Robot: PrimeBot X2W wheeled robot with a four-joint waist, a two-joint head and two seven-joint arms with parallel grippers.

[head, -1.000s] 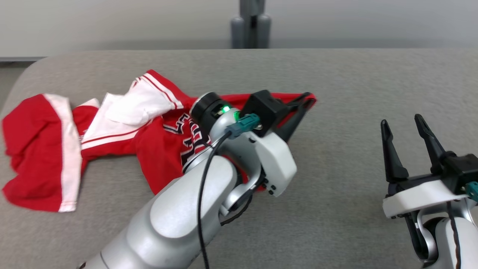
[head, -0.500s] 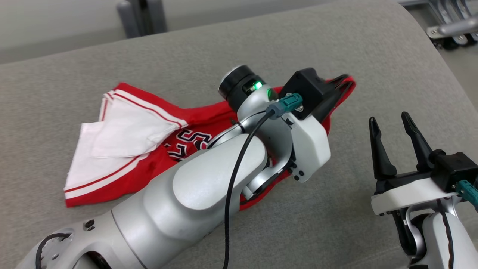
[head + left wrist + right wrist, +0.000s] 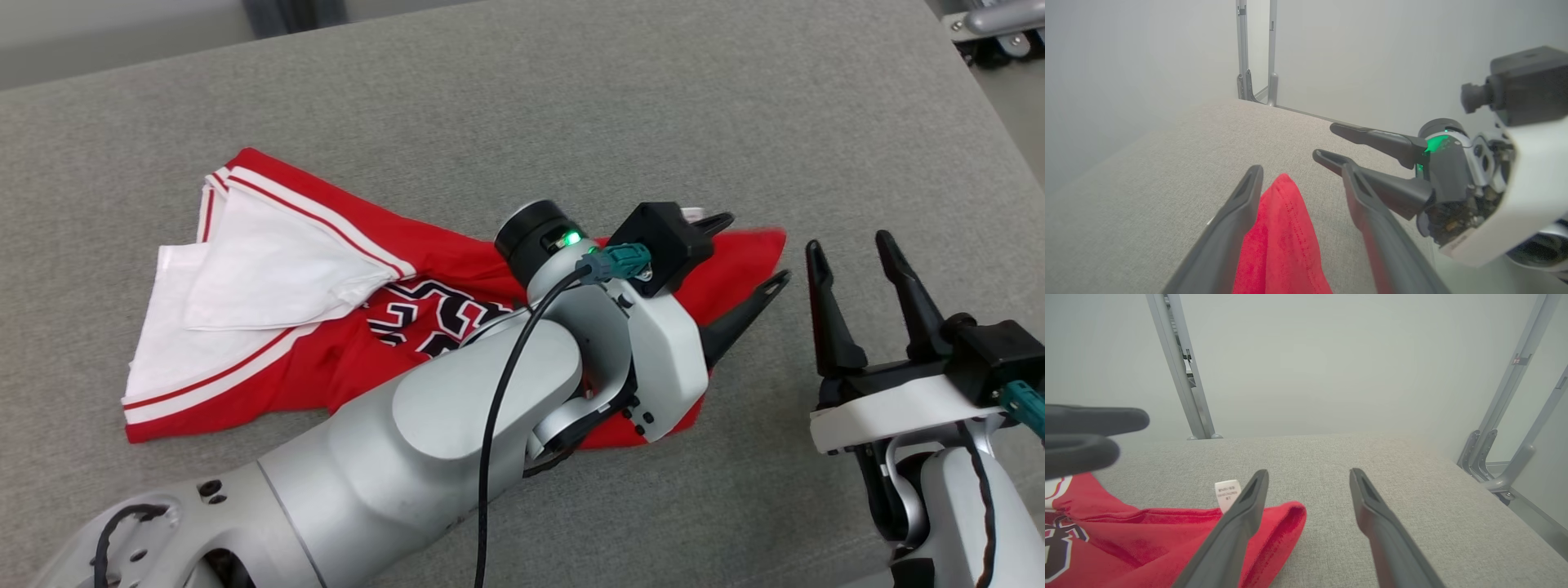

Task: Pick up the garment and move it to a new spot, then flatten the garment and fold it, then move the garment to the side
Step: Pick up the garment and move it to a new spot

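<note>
Left arm (image 3: 424, 441): silver-grey rounded shells, white wrist housing (image 3: 665, 359), dark screws (image 3: 645, 418). Black cable (image 3: 498, 425) into teal connector (image 3: 618, 260); green light (image 3: 567, 239) on black collar (image 3: 526, 237). Left tool (image 3: 755, 248), right tool (image 3: 847, 242): each two long tapered black fingers.

Left gripper (image 3: 755, 247) and right gripper (image 3: 847, 242), fingers spread wide.

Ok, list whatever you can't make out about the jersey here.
- Head view: the left arm covers the jersey's middle, hiding part of the black lettering.
- Right wrist view: the white label is too small to read.
- Left wrist view: the bottom edge cuts the jersey off beyond a red corner between the left claw's fingers.
</note>
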